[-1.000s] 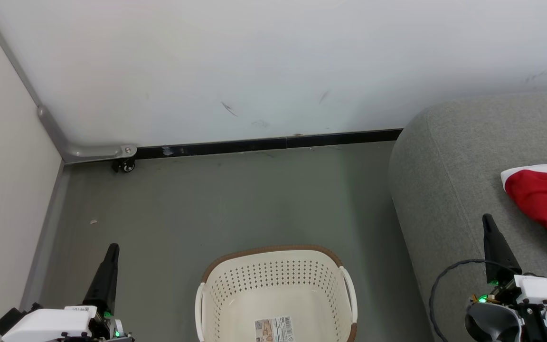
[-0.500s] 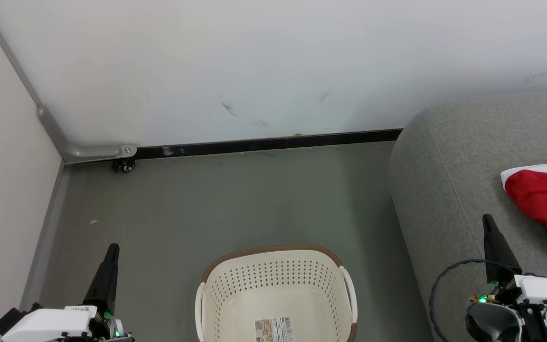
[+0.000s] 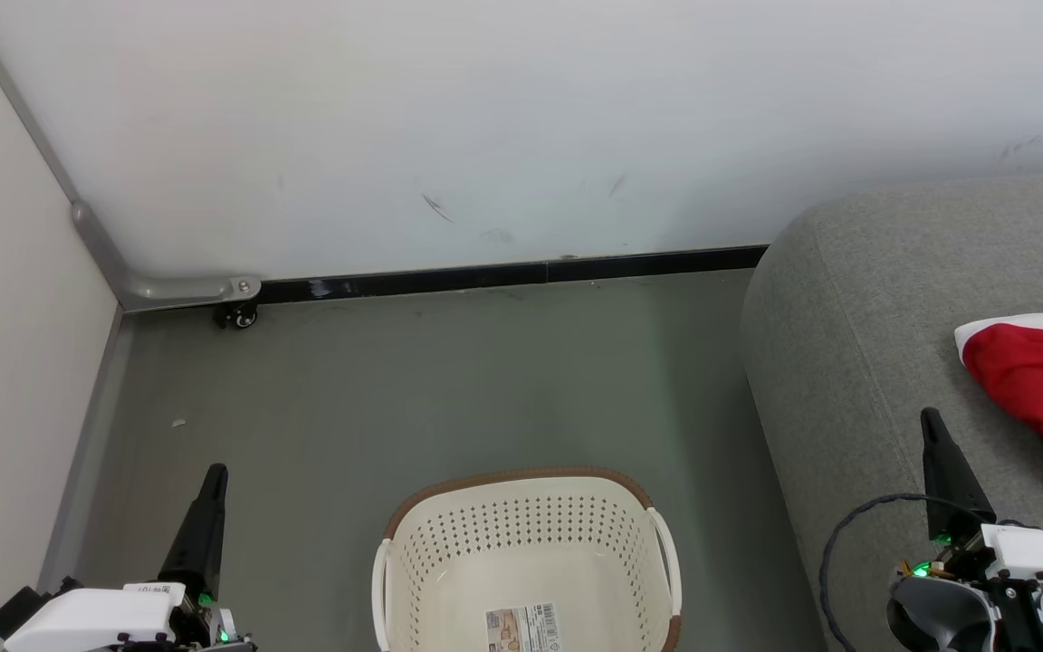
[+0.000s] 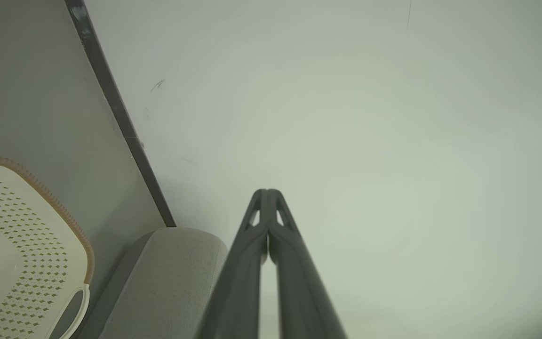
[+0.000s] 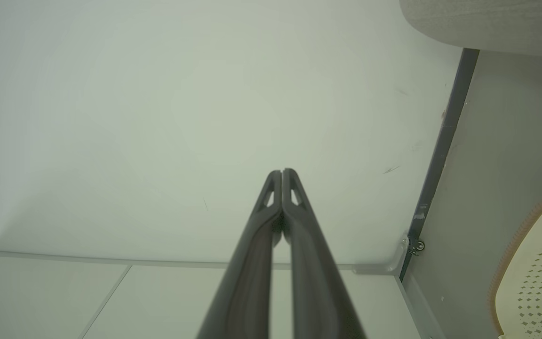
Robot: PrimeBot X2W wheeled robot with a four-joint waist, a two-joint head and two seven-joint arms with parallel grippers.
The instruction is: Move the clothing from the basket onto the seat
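The cream basket (image 3: 413,580) with its brown rim stands on the floor at the bottom centre of the head view, with just a paper label on its bottom. Red clothing (image 3: 1042,380) with a white edge lies on the grey seat (image 3: 847,362) at the right edge. My left gripper (image 3: 214,475) is shut at the lower left, left of the basket, holding nothing. Over the seat's front part, left of the clothing, my right gripper (image 3: 931,418) is shut and empty. In the wrist views the left gripper (image 4: 267,192) and the right gripper (image 5: 282,171) have their tips pressed together.
A white wall (image 3: 521,136) with a black baseboard (image 3: 521,272) closes the far side. A side panel (image 3: 5,362) stands at the left, with a grey bracket and a small caster (image 3: 236,317) at its foot. Grey floor (image 3: 440,380) lies between basket and wall.
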